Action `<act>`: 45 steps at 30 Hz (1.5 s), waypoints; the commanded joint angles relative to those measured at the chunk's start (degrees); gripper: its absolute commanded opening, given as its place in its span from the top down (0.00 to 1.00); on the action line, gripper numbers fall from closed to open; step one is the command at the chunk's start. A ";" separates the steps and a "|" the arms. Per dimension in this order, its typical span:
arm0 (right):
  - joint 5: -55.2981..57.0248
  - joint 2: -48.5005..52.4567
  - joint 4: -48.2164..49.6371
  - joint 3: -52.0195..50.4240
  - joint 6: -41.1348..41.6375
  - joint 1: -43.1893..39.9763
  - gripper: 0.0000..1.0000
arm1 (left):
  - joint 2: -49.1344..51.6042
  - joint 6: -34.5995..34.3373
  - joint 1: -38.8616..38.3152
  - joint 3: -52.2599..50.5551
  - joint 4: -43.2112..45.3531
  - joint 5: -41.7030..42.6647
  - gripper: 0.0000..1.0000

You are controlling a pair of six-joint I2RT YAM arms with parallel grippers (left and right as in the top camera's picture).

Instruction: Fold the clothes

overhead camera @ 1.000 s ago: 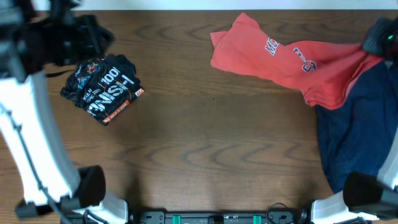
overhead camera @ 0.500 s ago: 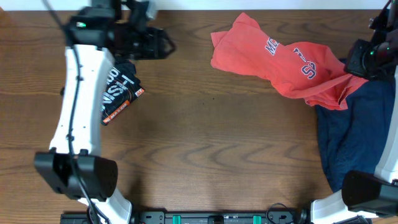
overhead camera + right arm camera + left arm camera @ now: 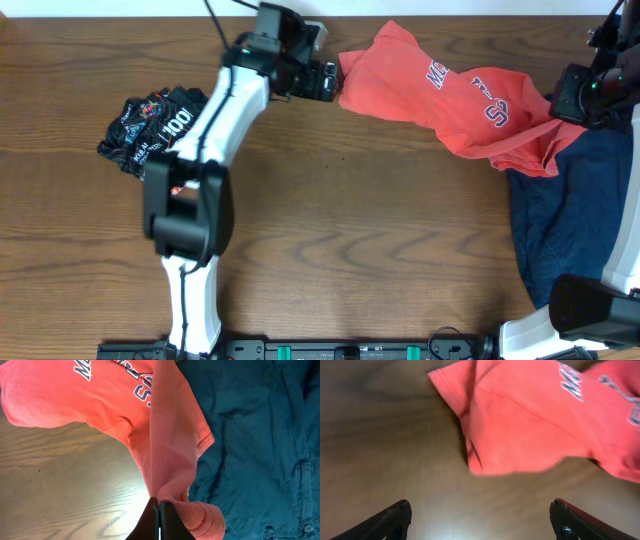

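Pinching: right end effector [image 3: 158, 510] clamped on a fold of the coral-red lettered cotton T-shirt [image 3: 450, 95], likely anchoring it for spreading.
Left end effector [image 3: 326, 80]: jaws spread wide, empty, just beside that shirt's opposite end, likely lining up a grab.
Right wrist and overhead: pinch overlies plain navy T-shirt [image 3: 260, 435].
Overhead only: crumpled black printed T-shirt [image 3: 160, 125], well apart from the coral shirt, on wooden counter [image 3: 350, 240].

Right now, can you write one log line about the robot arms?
left gripper: open, empty, near coral-red lettered cotton T-shirt | right gripper: shut on it | fold: not yet done
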 commanded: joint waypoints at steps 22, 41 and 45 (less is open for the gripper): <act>1.14 -1.01 -0.76 0.61 -1.01 0.79 0.99 | 10.01 -1.49 -6.19 0.15 12.76 -1.20 0.94; 1.70 -1.03 0.35 0.63 -1.05 0.81 0.99 | -40.06 -2.73 9.66 0.24 -20.48 -0.61 0.94; 1.09 -1.92 -0.37 0.66 -1.16 0.81 0.99 | -46.14 -3.61 11.30 0.24 -24.46 -0.61 0.94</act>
